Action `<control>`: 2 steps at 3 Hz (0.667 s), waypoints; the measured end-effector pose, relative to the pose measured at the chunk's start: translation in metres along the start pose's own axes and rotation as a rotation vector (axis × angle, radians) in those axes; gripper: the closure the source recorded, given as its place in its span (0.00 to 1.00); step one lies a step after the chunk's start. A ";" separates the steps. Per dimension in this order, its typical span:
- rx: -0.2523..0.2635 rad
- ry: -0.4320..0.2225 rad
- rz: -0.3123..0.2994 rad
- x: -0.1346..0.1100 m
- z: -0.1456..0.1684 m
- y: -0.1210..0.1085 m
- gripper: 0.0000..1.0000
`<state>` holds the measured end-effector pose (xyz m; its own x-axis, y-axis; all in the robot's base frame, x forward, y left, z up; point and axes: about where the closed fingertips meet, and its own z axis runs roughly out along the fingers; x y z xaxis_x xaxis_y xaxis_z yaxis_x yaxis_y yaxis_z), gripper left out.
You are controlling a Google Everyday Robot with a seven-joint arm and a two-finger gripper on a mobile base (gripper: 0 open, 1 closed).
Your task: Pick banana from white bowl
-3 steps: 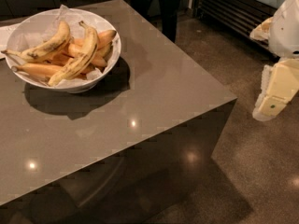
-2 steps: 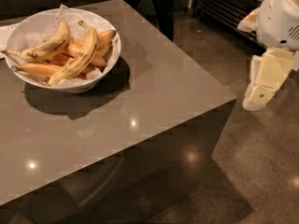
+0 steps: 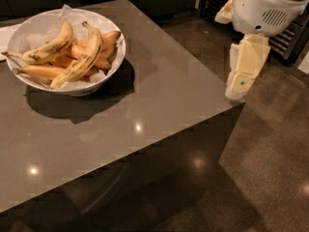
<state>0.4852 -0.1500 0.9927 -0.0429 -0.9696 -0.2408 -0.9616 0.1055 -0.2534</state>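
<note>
Camera view: a white bowl (image 3: 116,57) in the upper left of the frame sits on a grey tabletop (image 3: 159,100), and the banana (image 3: 83,58), long and dull yellow with dark streaks, lies across the other fruit (image 3: 38,71) inside. At the upper right, beyond the tabletop's edge, the robot's pincer (image 3: 240,81) hangs pointing down, well apart from the bowl; it is open.
</note>
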 end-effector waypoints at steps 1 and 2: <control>0.010 -0.003 -0.001 -0.001 -0.001 -0.001 0.00; 0.030 -0.018 -0.065 -0.019 0.003 -0.013 0.00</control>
<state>0.4991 -0.1318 0.9975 0.0248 -0.9706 -0.2393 -0.9535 0.0490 -0.2973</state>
